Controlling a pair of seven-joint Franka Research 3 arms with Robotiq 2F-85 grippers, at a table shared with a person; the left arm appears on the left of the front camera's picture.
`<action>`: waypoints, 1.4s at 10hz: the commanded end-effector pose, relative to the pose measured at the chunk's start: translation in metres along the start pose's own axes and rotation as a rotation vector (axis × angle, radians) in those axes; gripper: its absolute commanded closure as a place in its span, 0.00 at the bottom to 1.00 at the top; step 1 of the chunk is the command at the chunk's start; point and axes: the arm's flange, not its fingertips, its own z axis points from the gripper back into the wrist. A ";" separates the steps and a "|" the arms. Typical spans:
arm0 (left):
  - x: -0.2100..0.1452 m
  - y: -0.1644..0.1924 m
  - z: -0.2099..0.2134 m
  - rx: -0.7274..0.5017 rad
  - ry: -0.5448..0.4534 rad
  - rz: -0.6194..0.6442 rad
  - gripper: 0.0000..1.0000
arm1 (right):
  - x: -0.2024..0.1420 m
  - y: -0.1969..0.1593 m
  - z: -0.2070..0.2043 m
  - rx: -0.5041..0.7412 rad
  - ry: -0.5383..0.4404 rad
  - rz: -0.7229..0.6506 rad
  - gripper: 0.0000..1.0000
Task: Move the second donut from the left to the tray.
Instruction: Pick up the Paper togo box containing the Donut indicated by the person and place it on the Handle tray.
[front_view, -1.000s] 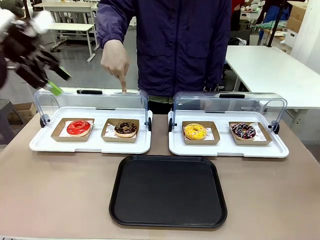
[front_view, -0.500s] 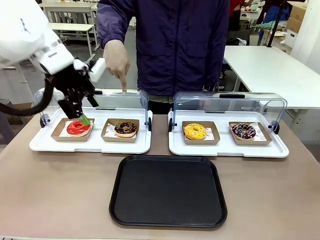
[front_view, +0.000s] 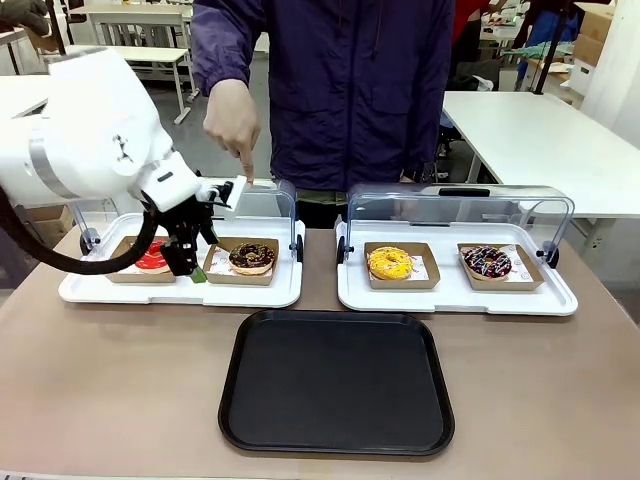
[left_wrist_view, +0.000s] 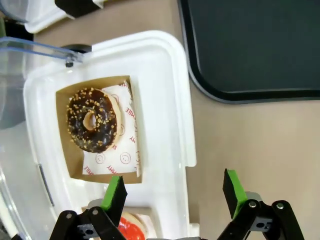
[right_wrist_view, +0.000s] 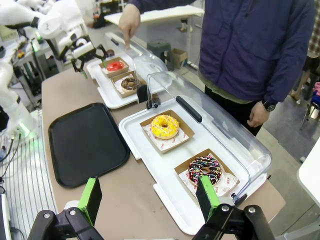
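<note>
Four donuts sit in two white display trays along the far edge of the surface. The second donut from the left lies in its cardboard tray. One black tray is near the front edge. The left gripper hangs beside the chocolate donut, jaws open. The right gripper has jaws open too.

The second donut from the left is showing dark chocolate glaze speckled with tan crumbs, in a brown cardboard holder lined with white red-printed paper. Left of it, a donut is showing red glaze. The tray is showing plain black. Gripper pads are showing green.
</note>
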 end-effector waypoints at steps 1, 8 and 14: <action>-0.007 0.012 -0.002 -0.022 0.012 0.057 0.00 | 0.001 -0.001 -0.001 -0.001 -0.029 0.023 0.00; -0.001 0.016 -0.014 -0.015 0.049 -0.018 0.00 | 0.001 -0.001 -0.001 -0.001 -0.029 0.023 0.00; -0.019 0.050 -0.062 -0.036 0.119 0.018 0.00 | 0.001 -0.001 -0.001 -0.001 -0.029 0.023 0.00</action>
